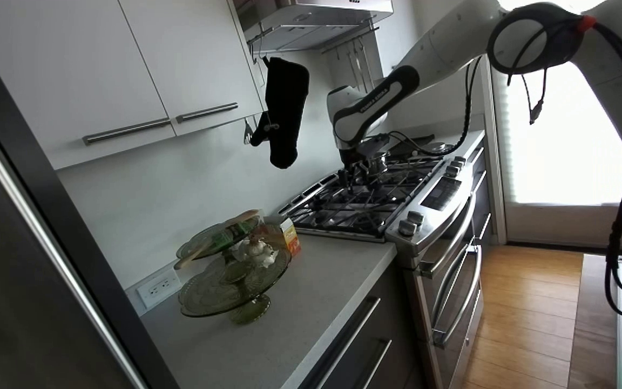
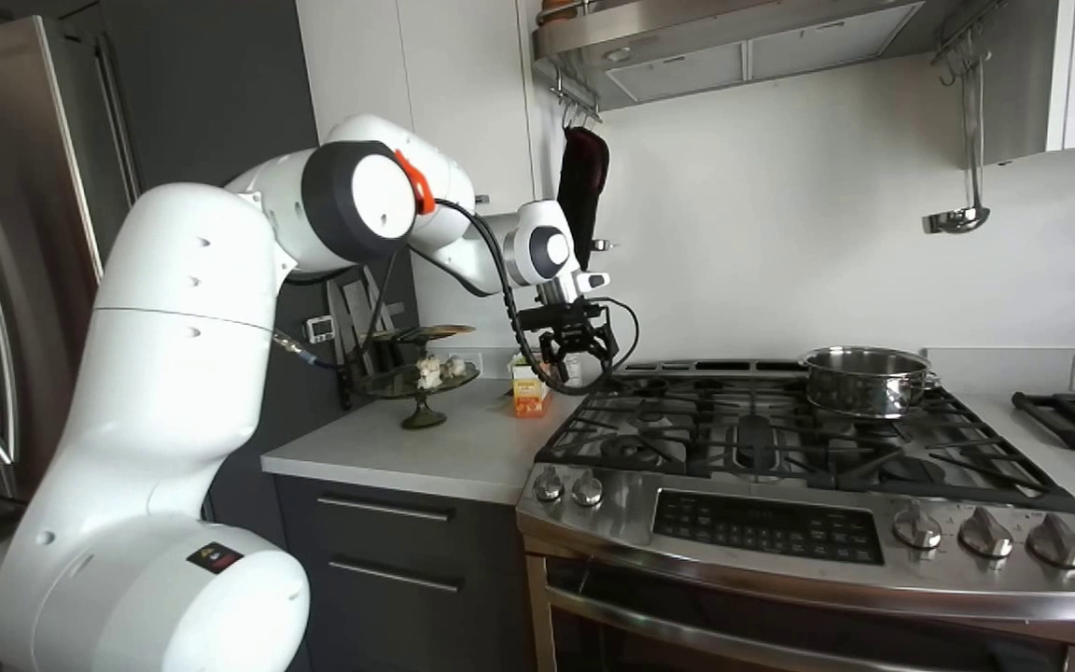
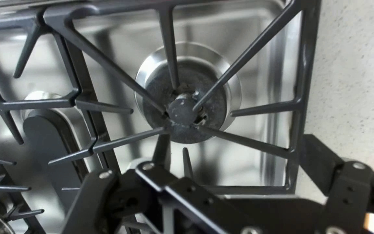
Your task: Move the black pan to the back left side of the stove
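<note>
Gripper spread, hovering above left side of stove; 1 steel pot sits upright at its far right.

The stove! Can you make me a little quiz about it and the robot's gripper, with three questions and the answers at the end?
1. Pick one. Facing the stove, where does the pot sit on it? A: front left. B: back right. C: front right.
2. True or false? The gripper is holding the pot.
3. Count. How many knobs are on the stove's front panel?

Key
1. B
2. False: it is open, apart from the pot.
3. Five
</note>
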You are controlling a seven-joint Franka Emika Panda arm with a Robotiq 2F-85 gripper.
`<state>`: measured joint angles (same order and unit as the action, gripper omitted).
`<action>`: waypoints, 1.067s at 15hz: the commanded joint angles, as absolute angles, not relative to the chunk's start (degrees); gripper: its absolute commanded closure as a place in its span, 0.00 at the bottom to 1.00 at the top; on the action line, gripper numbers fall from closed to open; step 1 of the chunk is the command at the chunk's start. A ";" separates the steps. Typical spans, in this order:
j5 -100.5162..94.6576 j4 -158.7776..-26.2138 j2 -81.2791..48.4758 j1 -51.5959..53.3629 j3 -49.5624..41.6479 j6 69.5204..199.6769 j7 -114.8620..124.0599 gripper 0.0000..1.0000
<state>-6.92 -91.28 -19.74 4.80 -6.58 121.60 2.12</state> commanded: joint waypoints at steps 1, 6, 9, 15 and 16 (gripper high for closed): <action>-7.16 -105.12 -8.81 4.27 -3.83 123.37 4.40 0.00; -7.12 -119.02 2.73 4.48 -1.20 124.60 13.46 0.00; -6.35 -127.85 10.41 3.73 0.08 125.35 19.21 0.00; -6.12 -132.21 14.94 1.57 1.86 125.43 21.92 0.00; -6.13 -132.14 15.18 1.41 2.01 125.42 21.88 0.00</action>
<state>-6.67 -132.23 15.18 3.02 0.51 125.53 22.30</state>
